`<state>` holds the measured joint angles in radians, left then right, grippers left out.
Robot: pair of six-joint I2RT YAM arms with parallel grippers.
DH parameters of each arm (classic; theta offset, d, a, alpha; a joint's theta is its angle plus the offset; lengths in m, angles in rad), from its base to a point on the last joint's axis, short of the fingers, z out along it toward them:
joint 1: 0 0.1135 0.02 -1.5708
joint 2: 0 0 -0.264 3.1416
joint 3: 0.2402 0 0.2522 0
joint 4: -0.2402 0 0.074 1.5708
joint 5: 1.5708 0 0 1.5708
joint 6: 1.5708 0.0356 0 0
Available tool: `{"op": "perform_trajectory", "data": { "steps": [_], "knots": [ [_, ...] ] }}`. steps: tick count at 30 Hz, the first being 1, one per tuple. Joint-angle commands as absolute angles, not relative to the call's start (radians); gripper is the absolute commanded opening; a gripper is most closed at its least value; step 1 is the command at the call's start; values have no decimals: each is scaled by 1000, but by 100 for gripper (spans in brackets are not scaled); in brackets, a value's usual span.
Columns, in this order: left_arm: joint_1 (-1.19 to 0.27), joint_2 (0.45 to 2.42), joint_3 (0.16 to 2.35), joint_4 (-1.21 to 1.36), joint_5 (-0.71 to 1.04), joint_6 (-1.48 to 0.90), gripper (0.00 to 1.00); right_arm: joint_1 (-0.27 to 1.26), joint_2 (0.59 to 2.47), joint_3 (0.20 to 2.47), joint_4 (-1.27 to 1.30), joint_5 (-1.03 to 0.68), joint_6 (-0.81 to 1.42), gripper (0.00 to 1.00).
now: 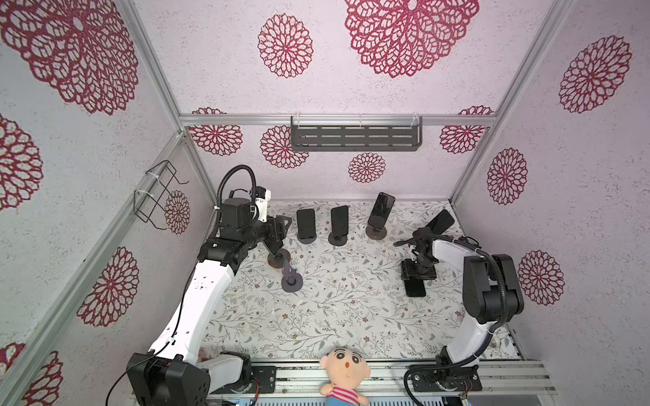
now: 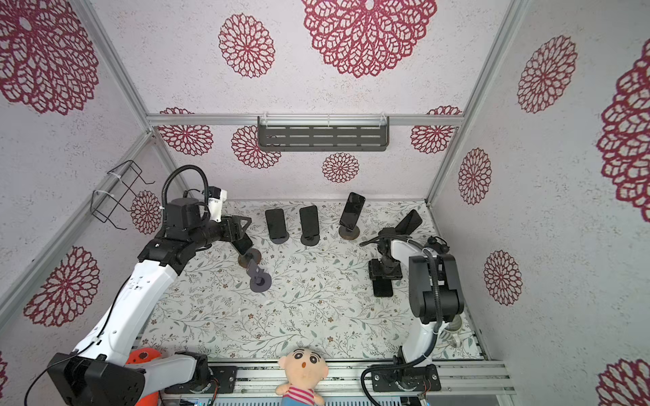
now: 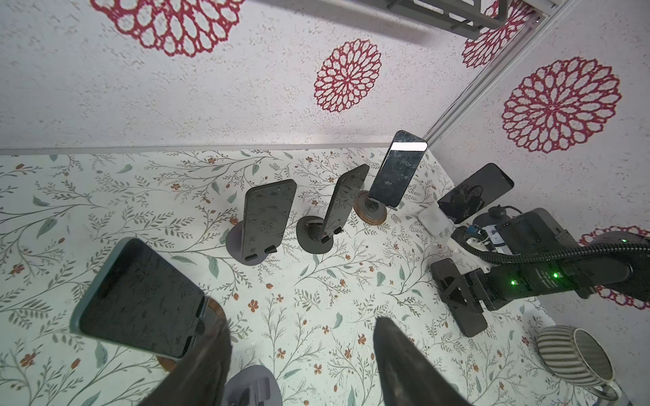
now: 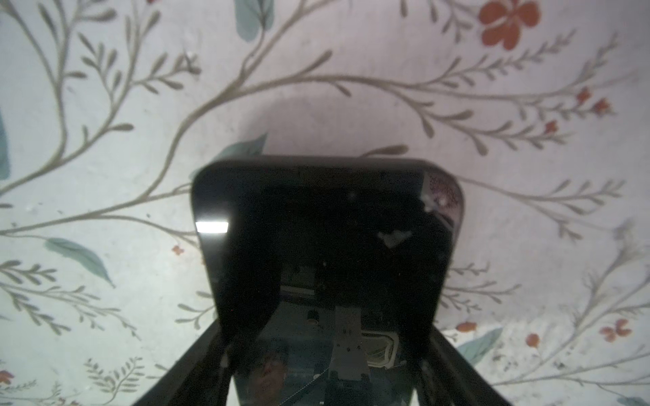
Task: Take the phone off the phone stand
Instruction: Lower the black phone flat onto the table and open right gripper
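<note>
R end effector point(image 1: 419, 276) grips 1 phone point(image 4: 327, 228), L end effector point(image 3: 299, 327) wide open; 5 phones point(image 3: 140, 298) point(image 3: 269, 218) point(image 3: 346, 200) point(image 3: 399, 172) point(image 3: 475, 191) propped up, 1 stand point(image 1: 292, 279) empty.

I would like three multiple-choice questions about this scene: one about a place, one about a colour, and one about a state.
1. Where is the doll?
A) on the wall shelf
B) at the front edge, in the middle
C) beside the cup

2. What colour is the empty stand?
A) grey
B) red
C) white

3. How are the left fingers?
A) shut on a phone
B) shut on the doll
C) open

Answers:
1. B, both top views show it at the front.
2. A, its base and arm are grey.
3. C, bare table shows between them.
</note>
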<state>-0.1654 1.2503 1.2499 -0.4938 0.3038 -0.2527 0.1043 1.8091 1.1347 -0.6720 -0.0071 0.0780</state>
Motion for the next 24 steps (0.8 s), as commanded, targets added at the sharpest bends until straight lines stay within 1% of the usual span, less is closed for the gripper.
{"op": "perform_trajectory", "data": {
  "steps": [1, 9, 13, 24],
  "knots": [
    [-160, 1251, 1247, -494, 305, -224, 68, 98, 1820, 1137, -682, -15, 63, 65],
    [-160, 1256, 1247, -494, 311, -227, 68, 98, 1821, 1129, -676, -9, 52, 76],
    [-160, 1256, 1247, -494, 311, -225, 68, 98, 1824, 1127, -674, -5, 48, 84],
    [-160, 1256, 1249, -496, 316, -224, 68, 98, 1807, 1130, -670, -8, 51, 86]
  ]
}}
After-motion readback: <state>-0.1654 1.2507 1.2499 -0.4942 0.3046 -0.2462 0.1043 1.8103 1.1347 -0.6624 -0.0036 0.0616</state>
